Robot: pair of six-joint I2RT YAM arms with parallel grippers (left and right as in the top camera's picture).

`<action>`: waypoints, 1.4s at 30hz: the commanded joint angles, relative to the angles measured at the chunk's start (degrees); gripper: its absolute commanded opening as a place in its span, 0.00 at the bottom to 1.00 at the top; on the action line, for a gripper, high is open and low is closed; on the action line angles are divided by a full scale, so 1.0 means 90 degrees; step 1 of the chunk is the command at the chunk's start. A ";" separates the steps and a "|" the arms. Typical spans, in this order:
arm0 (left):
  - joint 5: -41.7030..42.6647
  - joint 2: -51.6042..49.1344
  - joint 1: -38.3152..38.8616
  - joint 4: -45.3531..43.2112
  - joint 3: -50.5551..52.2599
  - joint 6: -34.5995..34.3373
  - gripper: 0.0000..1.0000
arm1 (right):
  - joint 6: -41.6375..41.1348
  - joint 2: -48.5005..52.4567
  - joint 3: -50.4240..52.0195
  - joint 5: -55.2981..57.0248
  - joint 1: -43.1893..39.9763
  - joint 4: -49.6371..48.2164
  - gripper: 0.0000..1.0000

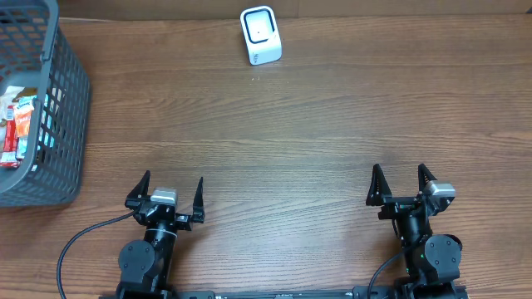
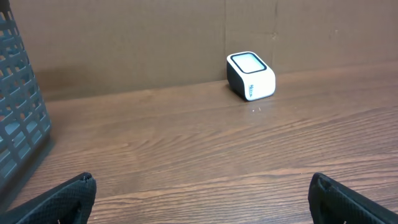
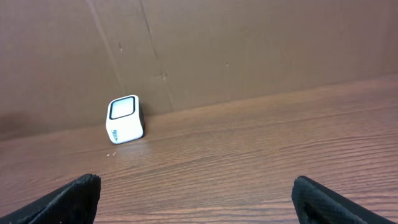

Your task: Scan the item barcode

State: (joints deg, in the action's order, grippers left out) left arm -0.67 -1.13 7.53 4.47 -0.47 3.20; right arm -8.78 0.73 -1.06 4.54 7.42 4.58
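Scanning had not started: left hand and right hand stood open and empty, red packets lay in the grey plastic basket, white cube-shaped scanner unused

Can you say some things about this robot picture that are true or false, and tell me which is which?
1. The white scanner sits on the table. True.
2. The left tool is holding a packet. False: it is open and empty.
3. Some packets lie inside the grey basket. True.
4. The right tool is squeezed shut. False: it is wide open.
5. The basket is next to the right tool. False: it is on the left tool's side.
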 commanded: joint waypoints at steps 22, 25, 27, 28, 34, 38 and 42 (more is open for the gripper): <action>0.0585 -0.0024 0.0024 -0.0585 -0.0374 0.0066 1.00 | -0.0002 -0.0063 0.0066 0.0056 -0.0041 -0.0032 1.00; 0.1061 -0.0024 0.0024 -0.0464 -0.1161 0.0070 1.00 | -0.0002 -0.0061 0.0066 0.0056 -0.0041 -0.0029 1.00; 0.1222 -0.0024 0.0024 -0.0420 -0.1591 0.0070 1.00 | -0.0002 -0.0063 0.0066 0.0056 -0.0041 -0.0032 1.00; 0.1229 -0.0024 0.0024 -0.0423 -0.1819 0.0070 1.00 | -0.0002 -0.0063 0.0066 0.0056 -0.0041 -0.0029 1.00; 0.1229 -0.0024 0.0024 -0.0420 -0.3038 0.0068 1.00 | -0.0002 -0.0063 0.0066 0.0056 -0.0041 -0.0032 1.00; 0.1061 -0.0024 0.0022 -0.0476 -0.3716 0.0126 1.00 | -0.0002 -0.0063 0.0066 0.0056 -0.0041 -0.0029 1.00; 0.0423 -0.0027 0.0022 -0.0855 -0.4410 0.0461 1.00 | -0.0002 -0.0063 0.0066 0.0056 -0.0041 -0.0029 1.00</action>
State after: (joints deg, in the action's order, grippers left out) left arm 7.49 -1.52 7.53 -1.50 -35.62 4.32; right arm -8.78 0.73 -1.06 4.58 7.42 4.56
